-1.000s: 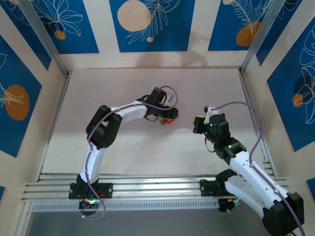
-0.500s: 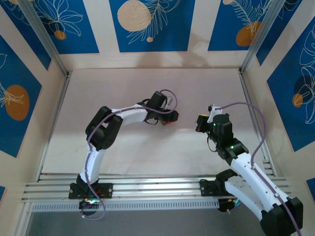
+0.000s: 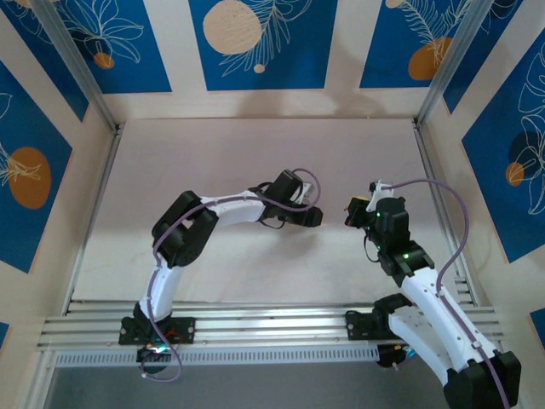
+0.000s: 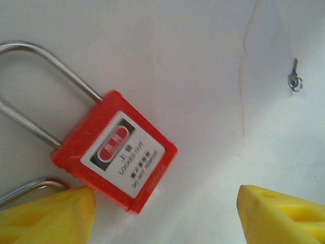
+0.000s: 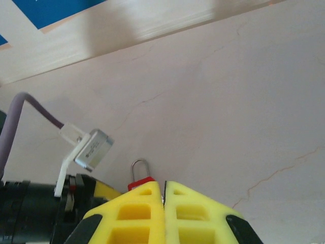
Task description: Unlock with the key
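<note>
Left gripper (image 4: 166,206): wide open. Its two yellow fingers (image 4: 48,216) sit at the lower corners of the left wrist view, with pale table between them. From above it is low over the middle of the table (image 3: 213,153).

Right gripper (image 5: 163,203): yellow fingers pressed flat together, a thin seam between them, with a thin dark thing visible in the grip. From above it faces the left gripper from the right, near it but apart.

Red padlock (image 4: 114,151): lies flat on the table just ahead of the left gripper. It has a red body with a white label reading "LOCKED OUT", and a long steel shackle that reaches to the upper left. Its lower corner is just beside one yellow finger. The right wrist view shows it just beyond the closed fingers, shackle up.

Key (image 4: 294,80): tiny and silvery, with a small ring. It lies on the bare table to the upper right of the padlock in the left wrist view, well apart from it and touching neither gripper.

Second steel loop (image 4: 30,187): partly hidden behind one left finger.
</note>
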You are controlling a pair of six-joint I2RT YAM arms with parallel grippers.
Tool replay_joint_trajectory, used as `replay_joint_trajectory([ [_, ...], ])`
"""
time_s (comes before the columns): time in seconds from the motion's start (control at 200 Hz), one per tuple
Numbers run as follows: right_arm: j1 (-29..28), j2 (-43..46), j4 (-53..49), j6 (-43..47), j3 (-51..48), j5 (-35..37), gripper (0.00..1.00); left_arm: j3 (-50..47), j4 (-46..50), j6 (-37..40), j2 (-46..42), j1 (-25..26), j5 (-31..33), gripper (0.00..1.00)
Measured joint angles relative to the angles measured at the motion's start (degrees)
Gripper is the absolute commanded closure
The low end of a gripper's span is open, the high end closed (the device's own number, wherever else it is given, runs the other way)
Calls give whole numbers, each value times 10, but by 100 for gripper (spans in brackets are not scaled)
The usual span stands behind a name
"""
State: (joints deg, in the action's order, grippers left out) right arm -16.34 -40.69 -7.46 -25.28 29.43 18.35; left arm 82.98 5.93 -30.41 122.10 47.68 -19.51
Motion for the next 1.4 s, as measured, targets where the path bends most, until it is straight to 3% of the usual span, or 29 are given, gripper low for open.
replay_joint_trajectory([
  [0.215, 22, 12, -10, -5, 0, -4, 100, -1, -26, -21, 0, 23, -32, 19],
  [0.385, 31, 13, -12, -9, 0, -8, 100, 18, 1, 11, -4, 21, -30, 17],
  [0.565, 38, 13, -14, -17, 0, -19, 100, 131, 88, 103, 8, 10, 9, 15],
  [0.705, 50, 14, -13, -28, -2, -36, 100, 246, 130, 163, 53, -7, 11, 15],
  [0.84, 57, 18, -11, -36, -7, -48, 100, 291, 160, 192, 102, -19, 6, 15],
  [1.065, 59, 19, -12, -38, -7, -54, 100, 310, 197, 209, 169, -23, -8, 15],
  [1.235, 60, 19, -12, -38, -7, -56, 100, 320, 203, 210, 169, -25, -24, 16],
  [1.401, 61, 19, -12, -38, -7, -58, 100, 271, 190, 209, 146, -25, -30, 16],
])
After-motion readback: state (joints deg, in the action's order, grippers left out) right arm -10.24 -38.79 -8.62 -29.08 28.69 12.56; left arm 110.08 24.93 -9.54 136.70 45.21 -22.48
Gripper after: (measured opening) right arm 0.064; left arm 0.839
